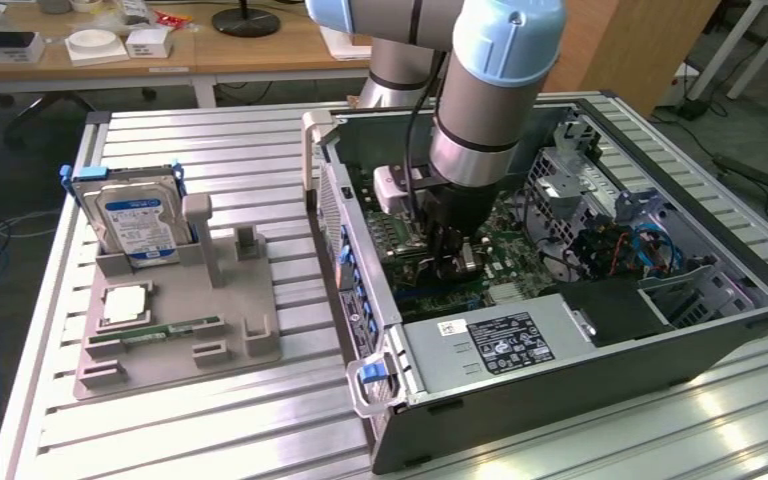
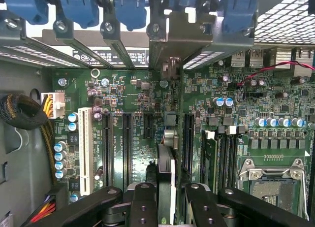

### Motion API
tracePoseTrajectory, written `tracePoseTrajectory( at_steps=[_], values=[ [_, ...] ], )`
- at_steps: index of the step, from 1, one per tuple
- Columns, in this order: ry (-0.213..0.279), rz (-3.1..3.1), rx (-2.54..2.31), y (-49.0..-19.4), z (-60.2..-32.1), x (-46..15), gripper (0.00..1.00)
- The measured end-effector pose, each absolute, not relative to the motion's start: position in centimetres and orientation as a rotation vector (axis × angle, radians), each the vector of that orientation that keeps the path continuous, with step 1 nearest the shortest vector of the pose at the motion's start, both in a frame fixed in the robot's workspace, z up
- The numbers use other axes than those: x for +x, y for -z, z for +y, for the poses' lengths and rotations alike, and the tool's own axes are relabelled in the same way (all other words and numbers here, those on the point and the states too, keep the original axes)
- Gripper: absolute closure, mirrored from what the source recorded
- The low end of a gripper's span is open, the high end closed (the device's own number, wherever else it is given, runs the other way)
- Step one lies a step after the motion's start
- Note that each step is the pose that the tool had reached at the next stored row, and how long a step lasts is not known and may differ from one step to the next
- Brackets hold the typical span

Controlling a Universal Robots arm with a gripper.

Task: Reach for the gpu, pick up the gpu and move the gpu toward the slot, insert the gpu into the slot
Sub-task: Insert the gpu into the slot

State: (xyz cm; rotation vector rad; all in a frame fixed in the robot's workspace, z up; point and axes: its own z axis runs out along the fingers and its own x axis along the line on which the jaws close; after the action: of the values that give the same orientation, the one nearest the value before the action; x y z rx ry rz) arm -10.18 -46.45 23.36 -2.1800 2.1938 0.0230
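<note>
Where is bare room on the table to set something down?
Free: the ribbed aluminium table in front of the grey plastic holder tray, and its strip between tray and black computer case. Crowded: inside the case, around the pincer.

Your worktop: a ribbed aluminium table.
An open computer case and a grey parts holder lie on it, side by side.

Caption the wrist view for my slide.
Gripper holds the gpu edge-on above the motherboard, inside the open computer case.
</note>
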Motion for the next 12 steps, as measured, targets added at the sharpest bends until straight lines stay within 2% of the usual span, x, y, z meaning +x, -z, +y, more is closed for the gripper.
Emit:
tracePoseTrajectory(
  at_steps=[12],
  values=[
    [-0.022,2.193,-2.179,-23.0,-46.46,-10.3,0.73]
  ],
)
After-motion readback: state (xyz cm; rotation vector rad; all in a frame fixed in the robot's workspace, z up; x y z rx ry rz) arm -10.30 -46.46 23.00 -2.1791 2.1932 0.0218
